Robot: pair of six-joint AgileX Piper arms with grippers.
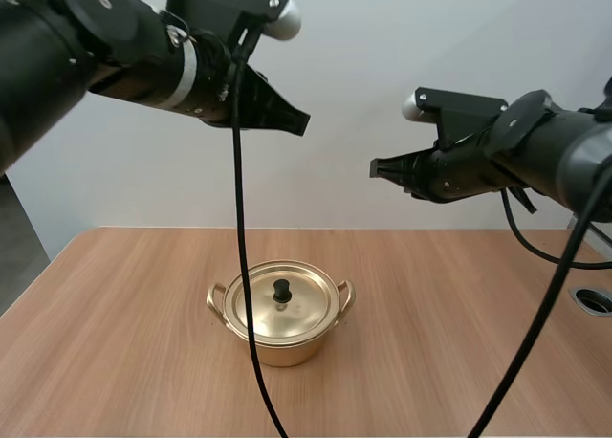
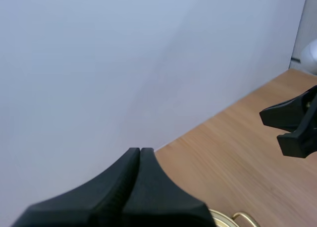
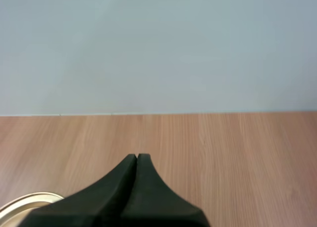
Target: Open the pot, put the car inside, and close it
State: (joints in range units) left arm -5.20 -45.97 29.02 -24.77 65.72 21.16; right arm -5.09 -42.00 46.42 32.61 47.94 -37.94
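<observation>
Pot: a gold-coloured pot point(image 1: 280, 331) stands on the wooden bench point(image 1: 459, 304), at the lower centre of the high view, with a loop handle on each side.
Lid: the lid point(image 1: 296, 309) sits closed on the pot, its black knob point(image 1: 282, 290) upright in the middle.
Left claw: the left claw point(image 1: 298, 120) hangs at the upper left of the high view, well above the pot. Its fingers are pressed together into one dark wedge and grip nothing.
Right claw: the right claw point(image 1: 376, 168) hangs at the right of the high view, pointing left, well apart from the pot. Its fingers are closed together with nothing between them.
Between claws: a clear gap, no contact.
</observation>
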